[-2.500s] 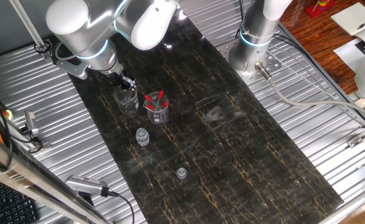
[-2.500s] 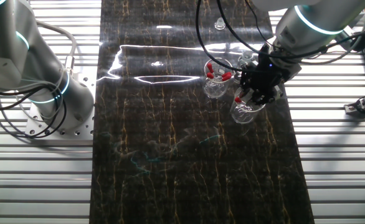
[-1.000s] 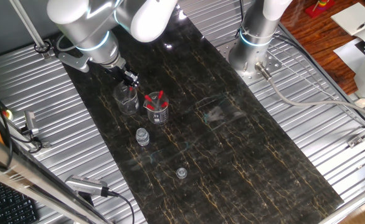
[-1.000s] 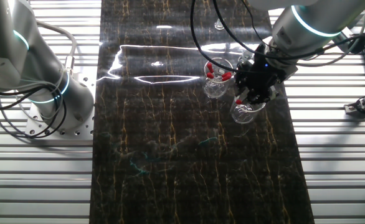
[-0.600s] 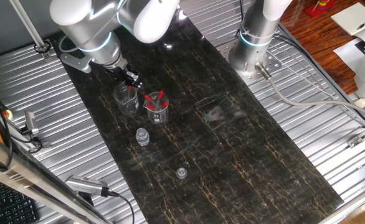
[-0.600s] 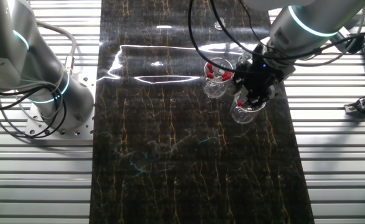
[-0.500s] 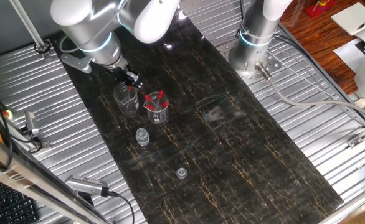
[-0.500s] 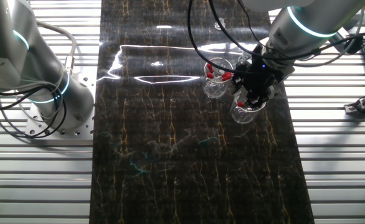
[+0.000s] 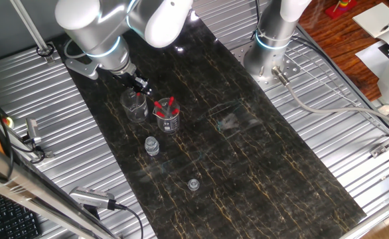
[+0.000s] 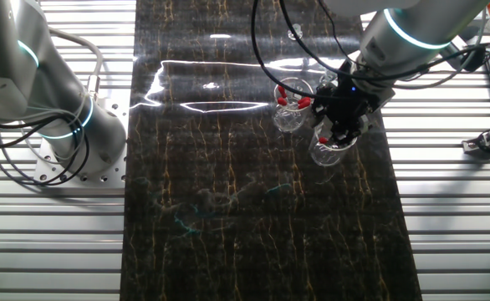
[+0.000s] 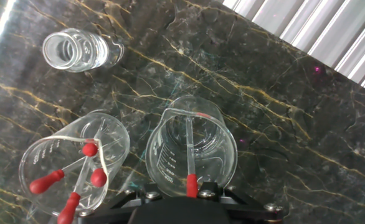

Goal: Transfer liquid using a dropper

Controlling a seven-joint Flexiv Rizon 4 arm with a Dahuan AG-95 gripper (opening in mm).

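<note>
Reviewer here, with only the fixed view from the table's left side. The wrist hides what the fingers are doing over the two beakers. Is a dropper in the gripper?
Observer: No. In the hand view the gripper is open around the dropper, not pinching its red bulb.
Reviewer: Where does its tip go?
Observer: Into the empty beaker; the glass stem reaches toward the far inner wall, near the bottom.
Reviewer: And the spare droppers?
Observer: Four red bulbs show in the neighbouring beaker, untouched.
Reviewer: Is the vial nearby capped?
Observer: In the hand view the vial shows an open threaded mouth.
</note>
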